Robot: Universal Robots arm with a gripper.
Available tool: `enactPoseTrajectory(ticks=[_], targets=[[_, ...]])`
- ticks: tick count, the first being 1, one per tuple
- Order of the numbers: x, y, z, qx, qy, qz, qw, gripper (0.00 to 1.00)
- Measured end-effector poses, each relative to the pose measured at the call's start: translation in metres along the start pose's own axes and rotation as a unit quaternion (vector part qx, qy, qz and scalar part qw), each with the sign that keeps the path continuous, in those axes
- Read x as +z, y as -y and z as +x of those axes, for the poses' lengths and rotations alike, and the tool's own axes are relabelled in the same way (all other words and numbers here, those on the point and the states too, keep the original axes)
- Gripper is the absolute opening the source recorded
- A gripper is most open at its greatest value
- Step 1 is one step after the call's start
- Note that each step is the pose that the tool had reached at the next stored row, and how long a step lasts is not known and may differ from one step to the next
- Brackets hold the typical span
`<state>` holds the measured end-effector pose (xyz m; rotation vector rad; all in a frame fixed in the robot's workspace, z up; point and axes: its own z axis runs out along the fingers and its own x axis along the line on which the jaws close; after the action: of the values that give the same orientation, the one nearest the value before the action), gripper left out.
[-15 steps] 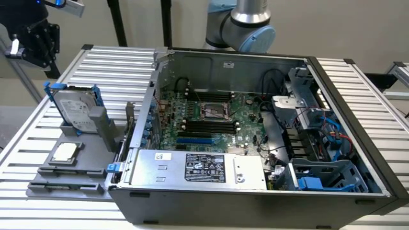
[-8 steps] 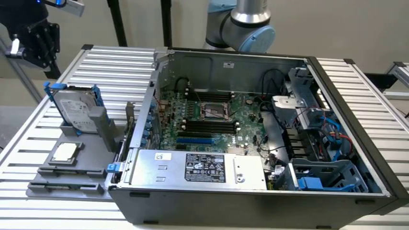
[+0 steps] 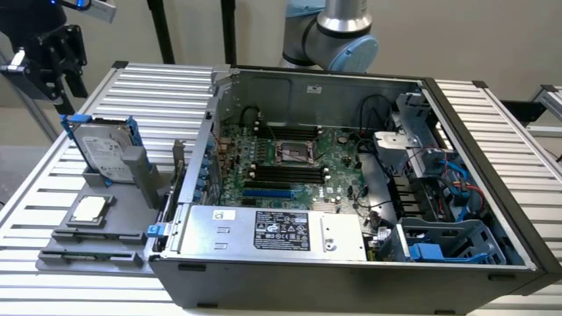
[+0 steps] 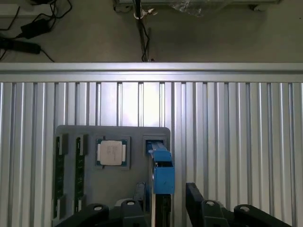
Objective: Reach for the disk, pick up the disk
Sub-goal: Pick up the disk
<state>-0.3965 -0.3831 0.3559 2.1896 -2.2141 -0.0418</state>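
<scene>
Disk [image 3: 104,150] in blue rails standing on end in the grey fixture [image 3: 130,216], at the exterior view's left of the computer case [image 3: 351,284], long axis upright, label facing outward, gripper [image 3: 52,60] above it, fingers [image 4: 193,191] spread, gripping nothing

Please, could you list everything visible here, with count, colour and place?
table: one, silver, slatted, under everything.
computer case: one, dark grey, open, on the table.
motherboard: one, green, inside the case.
power supply: one, silver, black label, inside the case.
holder: one, grey, on the table beside the case.
disk: one, silver-grey, blue rails, upright in the holder.
processor chip: one, silver, flat on the holder.
memory sticks: two, dark green, in holder slots.
robot arm: one, grey, behind the case.
gripper: one, black, above the disk, open.
</scene>
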Motion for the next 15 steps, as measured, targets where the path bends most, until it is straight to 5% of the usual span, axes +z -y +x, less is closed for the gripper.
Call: enactPoseTrajectory(ticks=[2, 15], targets=[[0.0009, 0.0001, 0.000, 0.000, 0.0001, 0.0001, 1.0000, 0.54], [0.0212, 0.0007, 0.000, 0.000, 0.0001, 0.0002, 1.0000, 0.54]])
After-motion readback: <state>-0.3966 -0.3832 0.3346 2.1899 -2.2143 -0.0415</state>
